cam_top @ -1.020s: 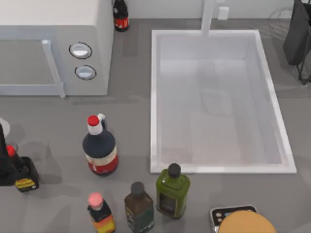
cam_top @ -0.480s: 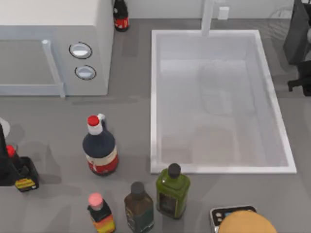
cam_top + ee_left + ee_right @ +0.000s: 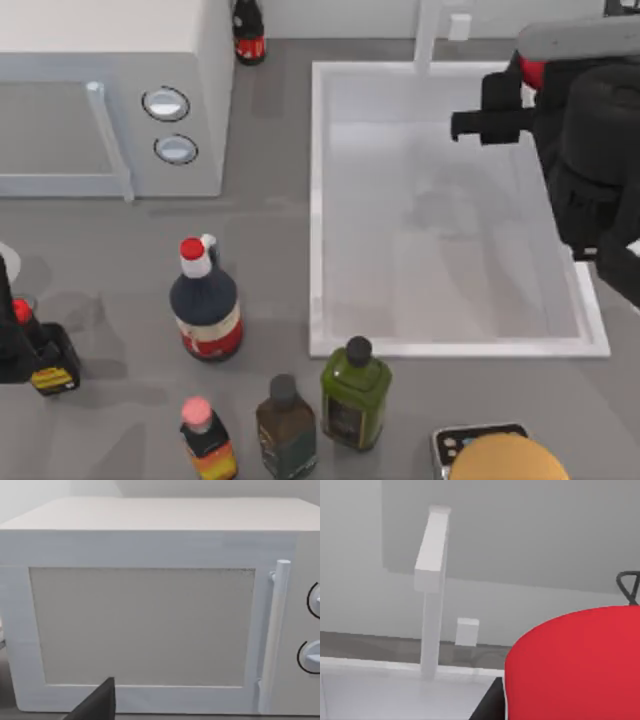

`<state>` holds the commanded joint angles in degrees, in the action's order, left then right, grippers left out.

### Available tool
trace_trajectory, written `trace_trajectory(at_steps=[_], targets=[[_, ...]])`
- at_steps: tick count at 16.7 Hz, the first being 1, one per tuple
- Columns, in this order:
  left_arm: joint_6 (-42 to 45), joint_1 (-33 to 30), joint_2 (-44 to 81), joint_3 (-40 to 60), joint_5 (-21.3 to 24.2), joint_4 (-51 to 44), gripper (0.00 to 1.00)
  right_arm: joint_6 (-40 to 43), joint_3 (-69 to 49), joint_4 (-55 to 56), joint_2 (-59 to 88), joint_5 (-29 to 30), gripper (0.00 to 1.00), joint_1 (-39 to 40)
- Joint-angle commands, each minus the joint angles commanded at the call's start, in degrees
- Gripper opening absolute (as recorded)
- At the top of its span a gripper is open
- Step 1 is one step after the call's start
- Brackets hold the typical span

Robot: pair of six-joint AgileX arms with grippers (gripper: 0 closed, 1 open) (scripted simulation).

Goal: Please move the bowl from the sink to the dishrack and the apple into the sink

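My right gripper (image 3: 515, 95) hangs over the back right part of the white sink (image 3: 318, 200), shut on the small red apple (image 3: 532, 72). In the right wrist view the apple (image 3: 575, 665) sits very close, with the white faucet post (image 3: 432, 590) behind it. The basin below holds nothing. The bowl is out of view. A black wire loop (image 3: 629, 586) shows near the apple; I cannot tell whether it belongs to the dishrack. My left arm (image 3: 8, 330) stays parked at the table's left edge, facing the microwave (image 3: 150, 605).
A white microwave (image 3: 110, 90) stands at the back left. Several bottles (image 3: 205, 305) stand in front of the sink's left corner, one green (image 3: 354, 392). A tan-orange round thing (image 3: 505, 462) lies at the front right, and a dark bottle (image 3: 248, 30) at the back.
My right arm has swung in from the right edge to above the sink's back right, bringing the apple with it. The left arm has not moved.
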<state>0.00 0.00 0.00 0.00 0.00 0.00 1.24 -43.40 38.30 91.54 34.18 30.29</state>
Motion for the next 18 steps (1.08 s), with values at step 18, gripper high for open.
trace_trajectory(at_steps=[18], targets=[[0.0,0.0,0.0,0.0,0.0,0.0,1.0,-2.39,4.5,29.48,15.73,4.93,0.0,7.31]])
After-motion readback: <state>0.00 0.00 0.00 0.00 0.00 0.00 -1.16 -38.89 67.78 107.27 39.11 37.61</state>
